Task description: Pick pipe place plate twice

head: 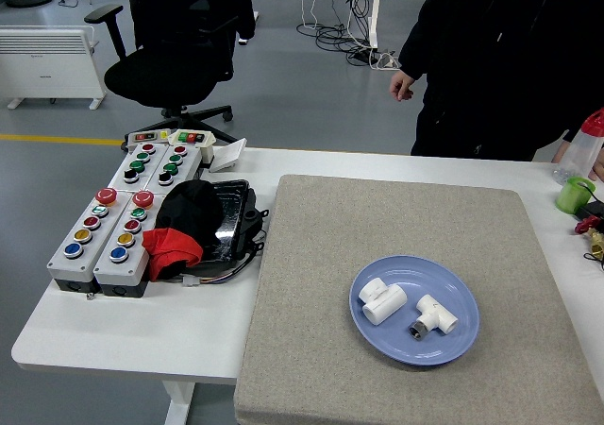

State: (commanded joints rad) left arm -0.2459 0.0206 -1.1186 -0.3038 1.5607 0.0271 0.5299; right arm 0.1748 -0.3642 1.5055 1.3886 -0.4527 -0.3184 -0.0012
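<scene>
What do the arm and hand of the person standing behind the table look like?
The person's sleeve is plain black, loose and long, covering the arm down to the wrist. The hand below it is bare, with no glove. No markings or cables show on it. The robot's own arms are outside the picture.

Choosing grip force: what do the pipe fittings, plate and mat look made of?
Pipe fittings: likely white plastic, smooth and matte; one has a metallic end. Plate: glossy blue, probably glazed ceramic or plastic. Mat: grey, felt-like, with a fuzzy, unreflective surface.
</scene>
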